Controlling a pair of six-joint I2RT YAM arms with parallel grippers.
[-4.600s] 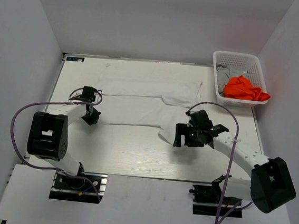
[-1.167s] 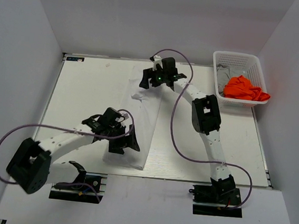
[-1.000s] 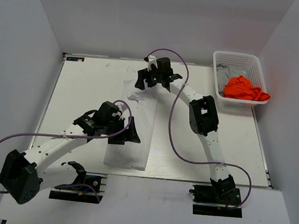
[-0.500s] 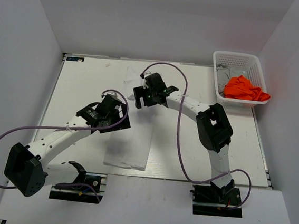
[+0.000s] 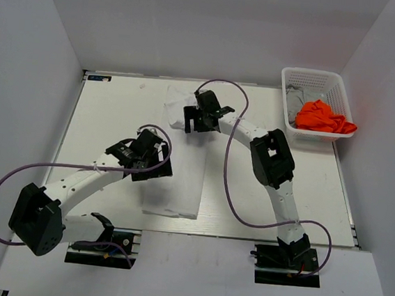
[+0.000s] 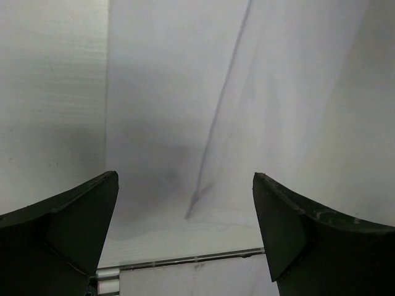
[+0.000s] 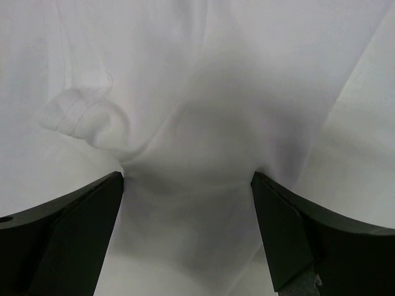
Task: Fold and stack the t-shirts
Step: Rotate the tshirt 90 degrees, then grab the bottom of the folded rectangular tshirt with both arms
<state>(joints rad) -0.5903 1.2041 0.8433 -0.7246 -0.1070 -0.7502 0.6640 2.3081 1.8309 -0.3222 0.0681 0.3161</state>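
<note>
We're folding the white shirt (image 5: 183,183). Left gripper (image 6: 185,185) and right gripper (image 7: 186,184) are spread apart; next we pinch its ends.

long shirt (image 5: 180,185) on table (image 5: 103,111) centre, basket (image 5: 313,73) back right, bunched shirts (image 5: 323,118) inside

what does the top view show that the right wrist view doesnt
Only the top view: the basket holding the orange shirt and grey shirt, the left tool, and the white shirt as a long narrow strip on the table. Only the right wrist view: a small rolled lump of cloth and puckers, seen close up. Both: the white shirt beneath the open right tool.
</note>
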